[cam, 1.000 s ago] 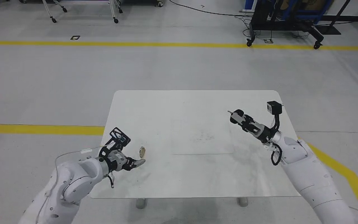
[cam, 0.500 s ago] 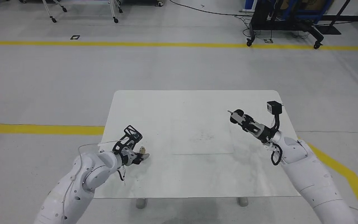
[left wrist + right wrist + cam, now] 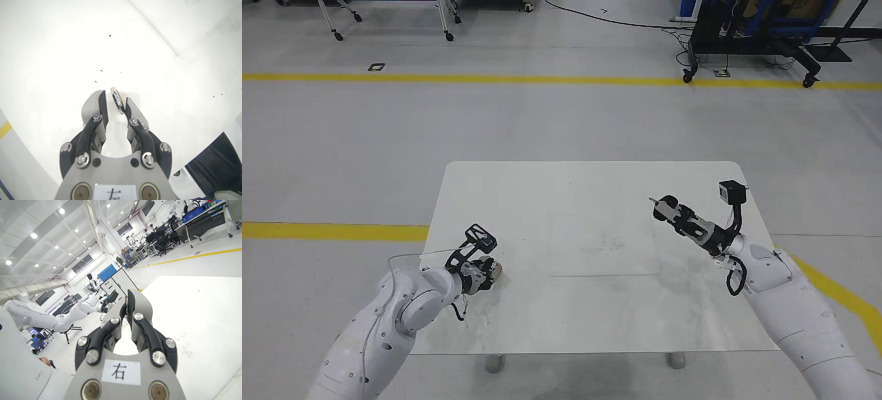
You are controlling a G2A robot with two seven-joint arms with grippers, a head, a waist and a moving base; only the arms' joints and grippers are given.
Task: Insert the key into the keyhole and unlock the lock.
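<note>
Small flat metal piece (image 3: 117,102), brass rim, silvery face; lock or key, cannot tell. It stands on edge on the desk (image 3: 56,56), tilted, between the left pincer's (image 3: 114,97) spread fingers. Touches one pad, apart from the other.

The lock (image 3: 117,102) stands edge-on between the fingers of the left gripper (image 3: 115,97), its face seen at a slant, its keyhole unclear. From above it is a speck, half covered. The key (image 3: 651,201) is a thin sliver past the tip of the right gripper (image 3: 662,206), too small to make out.
</note>
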